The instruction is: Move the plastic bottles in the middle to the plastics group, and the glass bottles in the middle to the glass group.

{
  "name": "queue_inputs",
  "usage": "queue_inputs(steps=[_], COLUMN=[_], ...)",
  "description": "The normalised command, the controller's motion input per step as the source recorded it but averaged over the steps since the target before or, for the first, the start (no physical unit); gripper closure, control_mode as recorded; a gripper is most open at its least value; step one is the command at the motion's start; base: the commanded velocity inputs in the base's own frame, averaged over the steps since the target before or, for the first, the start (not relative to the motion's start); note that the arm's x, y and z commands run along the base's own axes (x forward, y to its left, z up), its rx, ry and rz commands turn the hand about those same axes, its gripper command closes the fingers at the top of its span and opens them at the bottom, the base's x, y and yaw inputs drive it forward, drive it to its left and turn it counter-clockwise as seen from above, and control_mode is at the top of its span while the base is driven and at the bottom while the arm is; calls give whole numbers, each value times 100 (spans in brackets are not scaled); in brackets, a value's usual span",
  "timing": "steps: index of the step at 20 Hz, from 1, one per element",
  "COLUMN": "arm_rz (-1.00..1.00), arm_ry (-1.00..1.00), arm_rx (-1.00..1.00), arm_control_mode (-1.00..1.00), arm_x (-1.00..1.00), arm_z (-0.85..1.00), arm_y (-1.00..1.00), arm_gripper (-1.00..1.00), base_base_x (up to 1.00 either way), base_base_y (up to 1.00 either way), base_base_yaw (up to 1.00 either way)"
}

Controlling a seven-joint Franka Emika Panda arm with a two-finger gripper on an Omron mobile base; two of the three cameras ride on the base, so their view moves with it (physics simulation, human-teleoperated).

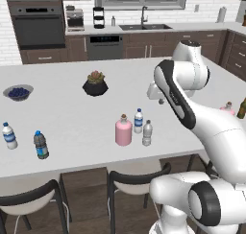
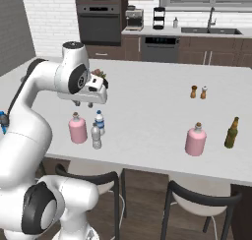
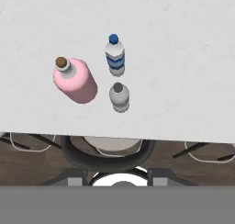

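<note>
Three bottles stand together mid-counter: a squat pink bottle (image 1: 123, 131) (image 2: 78, 129) (image 3: 75, 81) with a brown stopper, a clear blue-labelled water bottle (image 1: 139, 121) (image 2: 100, 122) (image 3: 114, 55), and a plain greyish bottle (image 1: 147, 133) (image 2: 96, 136) (image 3: 119, 97). My gripper (image 1: 161, 100) (image 2: 83, 105) hangs open well above them, holding nothing. The plastics group is at the left: a blue-capped labelled bottle (image 1: 9, 135) and a dark grey blue-capped one (image 1: 41, 145). At the right, the glass group is a pink bottle (image 2: 195, 140) and an olive bottle (image 2: 231, 133).
A potted succulent (image 1: 95, 84) and a bowl of blueberries (image 1: 18, 92) sit further back on the counter. Two small shakers (image 2: 198, 92) stand behind the glass group. Dark chairs (image 1: 137, 180) are tucked under the counter's near edge (image 3: 137, 136).
</note>
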Motion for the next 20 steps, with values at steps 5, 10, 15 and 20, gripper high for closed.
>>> queue_inputs(steps=[5, 10, 15, 20], arm_rz=[0, 0, 2, 3], arm_ry=[0, 5, 18, 18], arm_rx=[0, -1, -7, -6], arm_control_mode=[-100, -100, -100, -100], arm_x=[-8, 0, 12, 54], arm_z=[-4, -11, 0, 0], arm_y=[0, 17, 52, 68], arm_gripper=[-100, -100, -100, -100], base_base_x=[0, 0, 0, 0], base_base_y=[0, 0, 0, 0], base_base_yaw=[0, 0, 0, 0])
